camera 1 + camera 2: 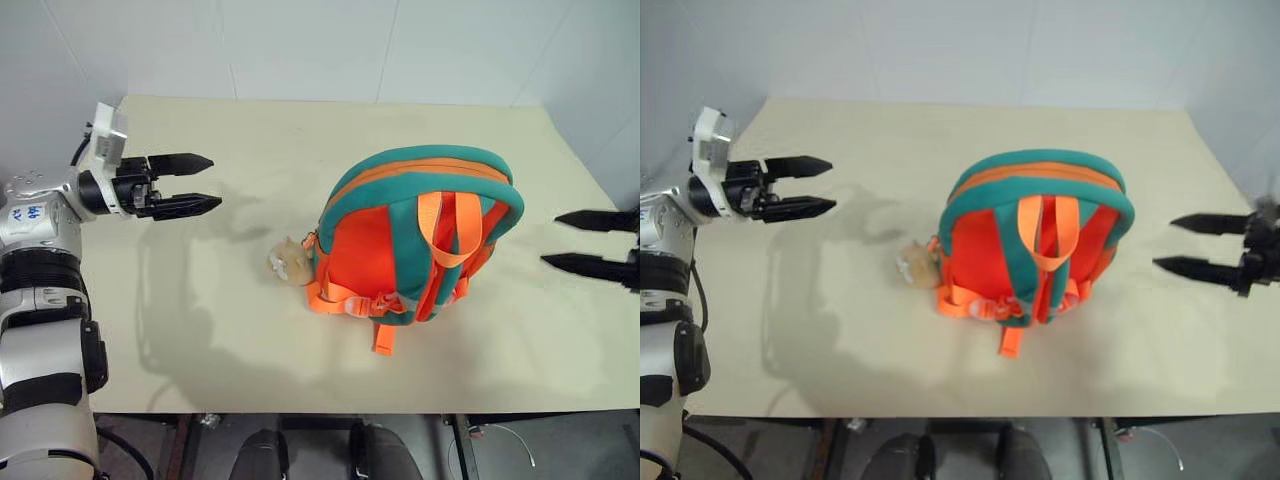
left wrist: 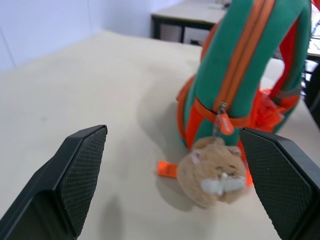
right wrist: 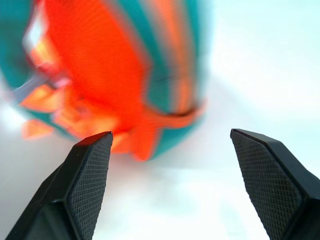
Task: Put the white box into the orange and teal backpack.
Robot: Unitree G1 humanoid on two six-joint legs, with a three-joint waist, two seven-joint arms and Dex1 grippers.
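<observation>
Both of my claws stand wide apart and hold nothing. Left gripper [image 1: 205,183], nearer my left edge of the beige table [image 1: 200,330], hovers above the tabletop with its two black fingers [image 2: 82,175] spread and pointing toward the orange and teal backpack [image 1: 415,235], well apart from it. Right gripper [image 1: 1175,243], at the table's right side, likewise has its fingers [image 3: 90,175] parted and empty, aimed at the backpack from the opposite flank, with a clear gap between. Between the two grippers, the backpack stands upright near the middle of the table, its orange shoulder straps [image 1: 445,230] and buckled lower webbing [image 1: 345,298] facing me, its teal padded rim arching over the top. A beige plush hamster charm [image 2: 212,172] hangs from an orange zipper pull [image 2: 225,122] and rests on the table, touching the backpack's lower left corner. The zip [image 2: 245,50] along the teal side looks closed. Beyond the table, pale walls [image 1: 300,50] meet its far edge.
</observation>
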